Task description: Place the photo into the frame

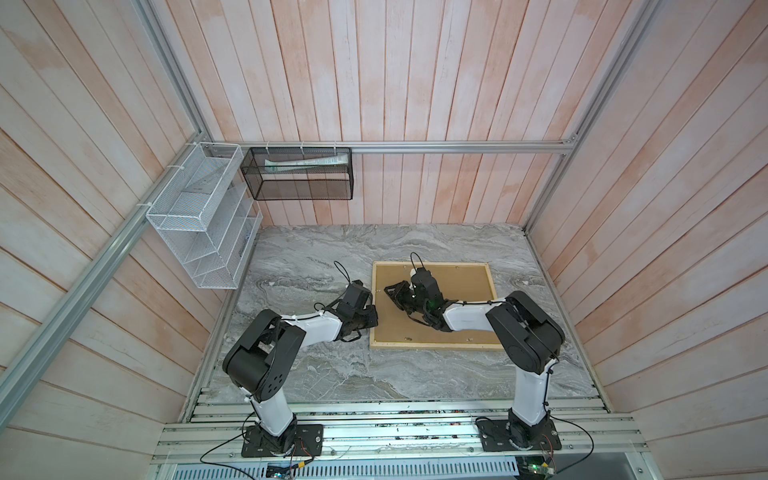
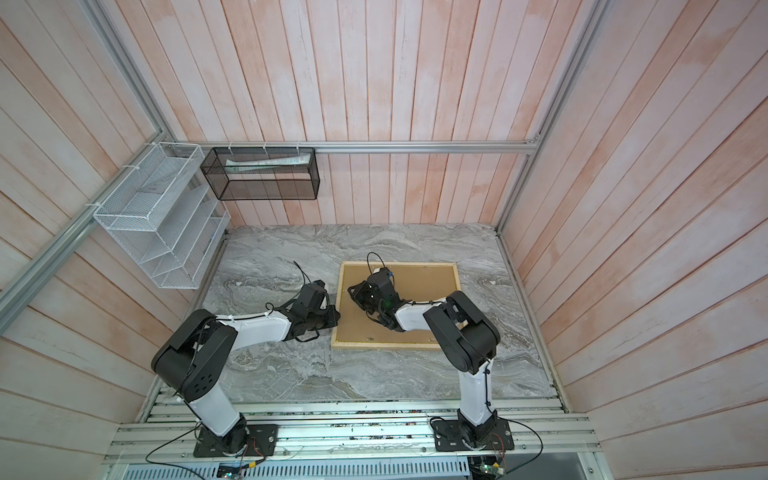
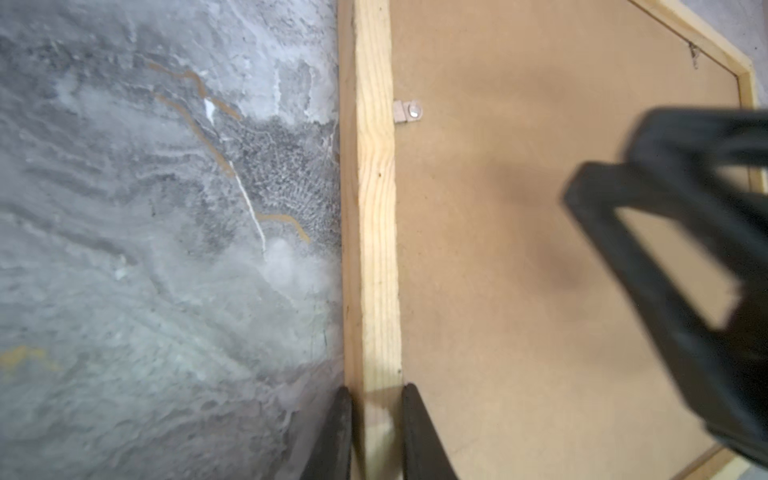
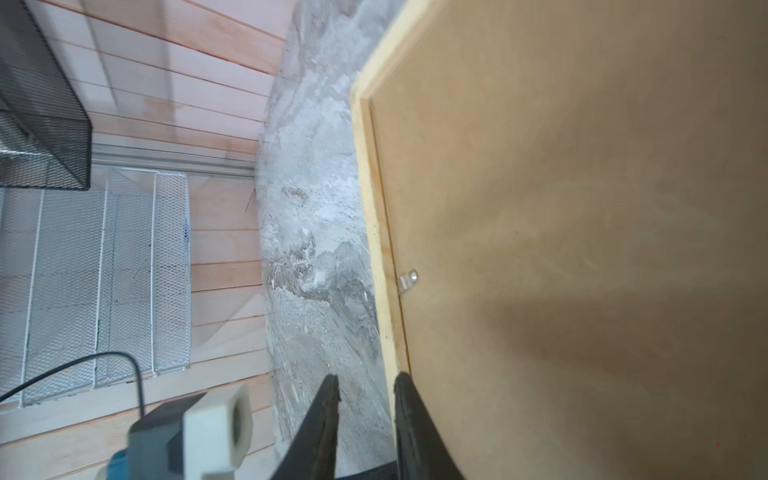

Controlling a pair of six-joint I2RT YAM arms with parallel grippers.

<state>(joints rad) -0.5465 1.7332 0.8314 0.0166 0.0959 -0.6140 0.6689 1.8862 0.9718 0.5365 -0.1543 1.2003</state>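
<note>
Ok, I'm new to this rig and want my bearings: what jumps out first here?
The frame lies face down right of centre on the marble table, its brown backing filling it. The left gripper pinches the frame's left rail; the right gripper hovers at that same rail, jaws apart. No photo shows.

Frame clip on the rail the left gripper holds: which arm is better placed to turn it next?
Probably the right: the right gripper hovers open near the clip, while the left gripper is clamped on the frame rail.
</note>
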